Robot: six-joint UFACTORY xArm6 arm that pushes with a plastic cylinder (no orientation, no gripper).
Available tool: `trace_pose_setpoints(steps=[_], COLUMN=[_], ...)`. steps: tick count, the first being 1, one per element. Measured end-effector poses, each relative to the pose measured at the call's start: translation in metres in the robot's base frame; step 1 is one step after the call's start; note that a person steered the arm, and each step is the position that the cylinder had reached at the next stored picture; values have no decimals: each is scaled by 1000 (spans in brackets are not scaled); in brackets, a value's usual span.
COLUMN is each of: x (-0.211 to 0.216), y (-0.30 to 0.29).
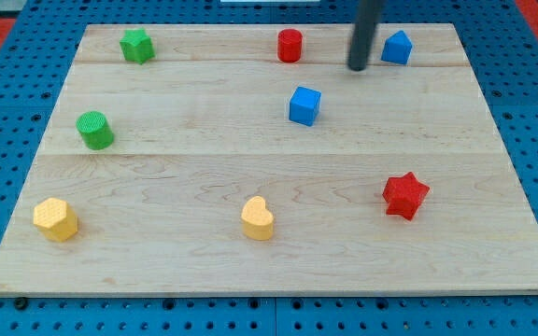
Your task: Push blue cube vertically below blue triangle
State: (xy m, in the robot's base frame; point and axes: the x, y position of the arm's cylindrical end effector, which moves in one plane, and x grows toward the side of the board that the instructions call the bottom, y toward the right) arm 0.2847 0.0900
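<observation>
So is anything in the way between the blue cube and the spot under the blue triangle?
Nothing visible. The blue cube sits left of and below the blue triangle, with bare board between. My tip is above-right of the cube, touching neither.

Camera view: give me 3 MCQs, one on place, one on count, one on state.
1. Where is the blue cube relative to the blue triangle?
A. below and to the view's left
B. directly above
C. to the view's right

2. How many yellow blocks are there?
A. one
B. two
C. three

3. What is my tip touching?
A. the blue cube
B. the red star
C. no block

Key: A, the cube sits lower and left; B, yellow hexagon and yellow heart; C, bare board surrounds the tip.
</observation>
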Motion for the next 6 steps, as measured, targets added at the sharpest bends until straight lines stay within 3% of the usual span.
trace_pose_setpoints(steps=[1,2,5,6], x=[4,57,87,114], y=[-57,-62,-108,-96])
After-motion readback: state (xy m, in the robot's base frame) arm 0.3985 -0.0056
